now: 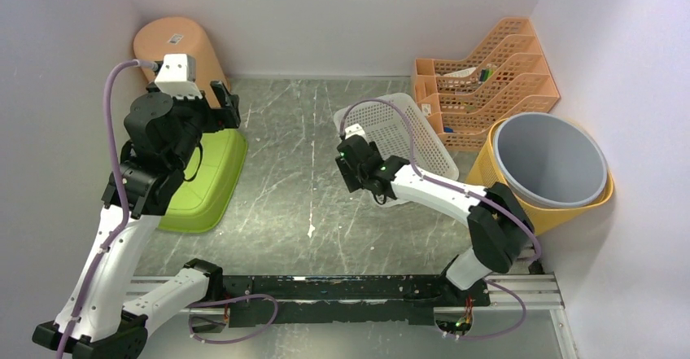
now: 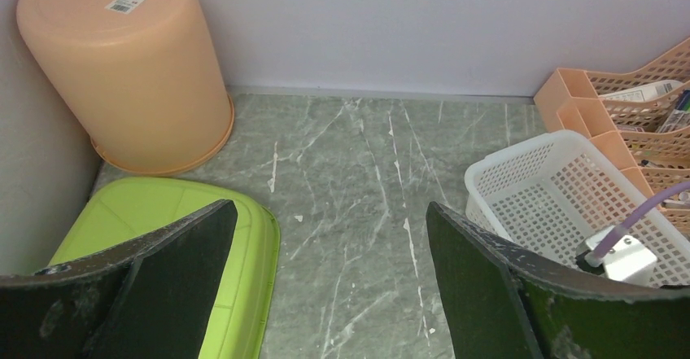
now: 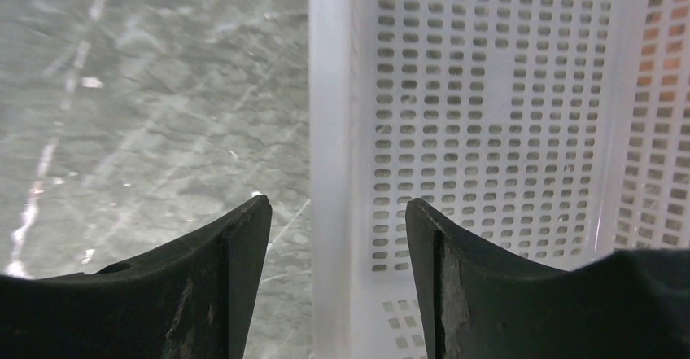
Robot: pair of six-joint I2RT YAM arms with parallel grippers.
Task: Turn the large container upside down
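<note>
The large container, a white perforated basket (image 1: 400, 127), stands open side up right of centre, also seen from the left wrist (image 2: 553, 186). My right gripper (image 1: 353, 159) is at the basket's near-left corner. In the right wrist view the jaws (image 3: 338, 206) straddle the basket's white rim (image 3: 329, 115), one finger outside over the floor and one inside against the mesh wall (image 3: 488, 90). There is a gap on each side, so it is open. My left gripper (image 1: 224, 103) hangs wide open (image 2: 331, 208) over the bare floor at the left, holding nothing.
A lime-green tub (image 1: 207, 176) lies bottom up under the left arm. An orange bin (image 1: 183, 41) sits upside down in the back left corner. Orange file trays (image 1: 488, 82) and a yellow bin with a grey liner (image 1: 553, 164) crowd the right side.
</note>
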